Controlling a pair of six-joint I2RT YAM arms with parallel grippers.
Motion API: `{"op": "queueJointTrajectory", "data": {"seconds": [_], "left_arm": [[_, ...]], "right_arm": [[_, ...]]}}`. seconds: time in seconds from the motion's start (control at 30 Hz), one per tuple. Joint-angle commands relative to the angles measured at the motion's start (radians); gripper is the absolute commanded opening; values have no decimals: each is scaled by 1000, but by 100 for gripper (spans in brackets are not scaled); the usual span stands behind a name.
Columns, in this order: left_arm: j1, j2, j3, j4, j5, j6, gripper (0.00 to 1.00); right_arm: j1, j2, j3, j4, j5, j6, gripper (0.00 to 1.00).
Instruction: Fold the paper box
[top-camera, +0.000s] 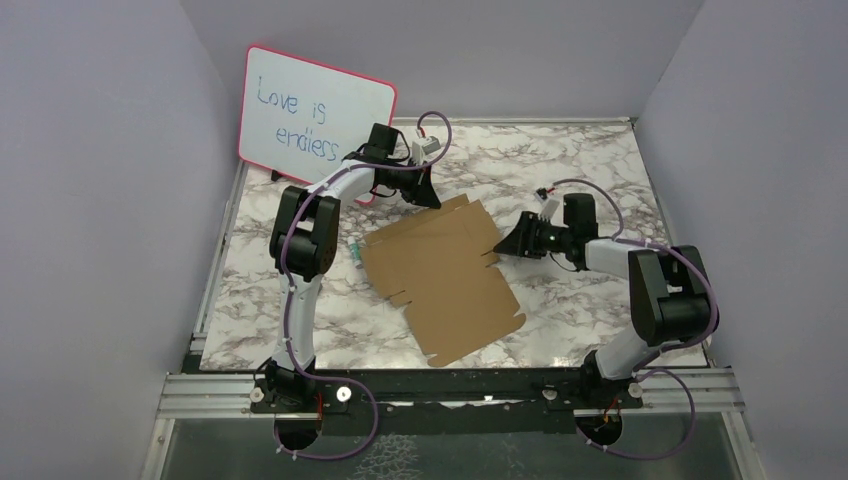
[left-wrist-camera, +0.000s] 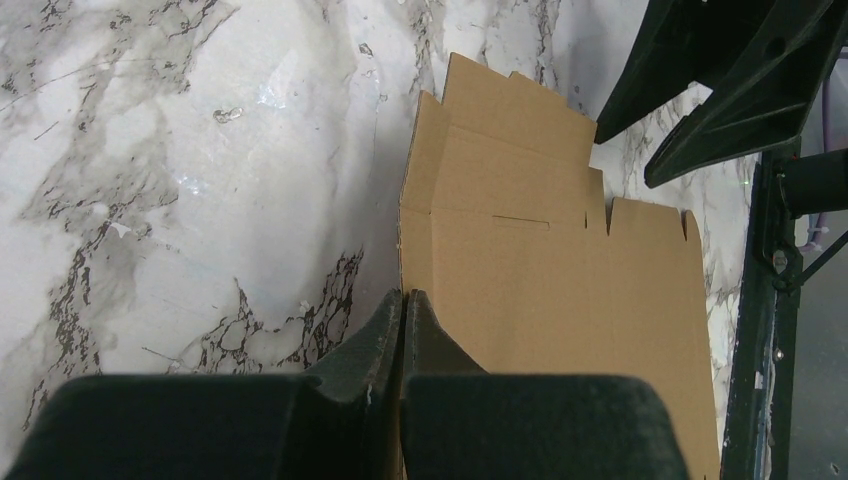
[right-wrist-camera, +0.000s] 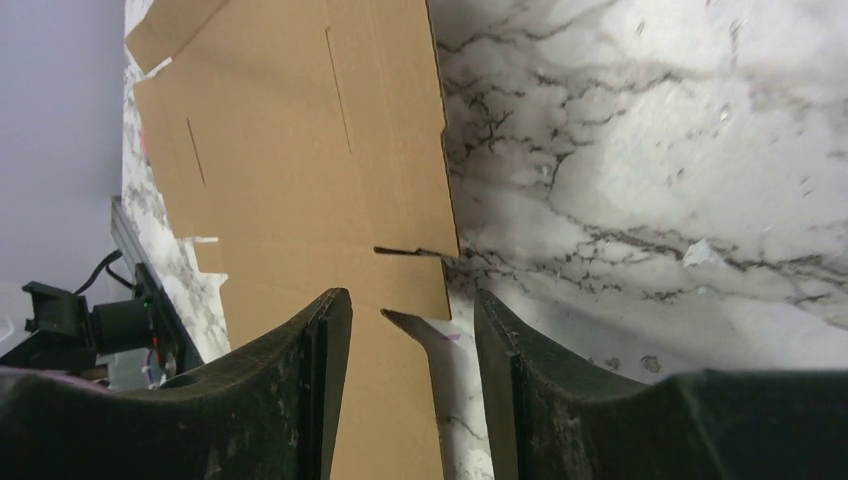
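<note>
The paper box (top-camera: 445, 275) is a flat brown die-cut cardboard sheet with notched flaps, lying mid-table. My left gripper (top-camera: 428, 192) is at its far corner. In the left wrist view, the left gripper (left-wrist-camera: 403, 295) is shut, and the paper box (left-wrist-camera: 540, 290) edge runs into the slit between its fingertips. That edge looks slightly lifted and casts a shadow on the marble. My right gripper (top-camera: 507, 245) is at the sheet's right edge. In the right wrist view, this gripper (right-wrist-camera: 410, 300) is open and straddles a notched flap of the paper box (right-wrist-camera: 300, 160) without touching it.
A pink-framed whiteboard (top-camera: 315, 120) with handwriting leans at the back left, just behind the left arm. A small green item (top-camera: 355, 253) lies by the sheet's left edge. Grey walls enclose the marble table (top-camera: 560, 160) on three sides.
</note>
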Motion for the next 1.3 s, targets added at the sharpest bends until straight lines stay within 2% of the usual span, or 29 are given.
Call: {"op": "queueJointTrajectory", "data": {"seconds": [0.0,0.4,0.77,0.93,1.1,1.27], "left_arm": [[4,-37,3,1,36,21,0],[4,-39,3,0,27,16,0],[4,-36,8,1,14,5,0],[4,-35,9,3,8,-2,0],[3,-36,8,5,-2,-6,0],[4,-37,7,13,-3,-17,0]], "right_arm": [[4,27,-37,39,-84,9,54],[14,124,-55,137,-178,48,53],[51,126,-45,173,-171,38,30],[75,100,-49,156,-97,13,21],[117,48,-37,83,58,-45,13],[174,-11,-12,13,206,-82,10]]}}
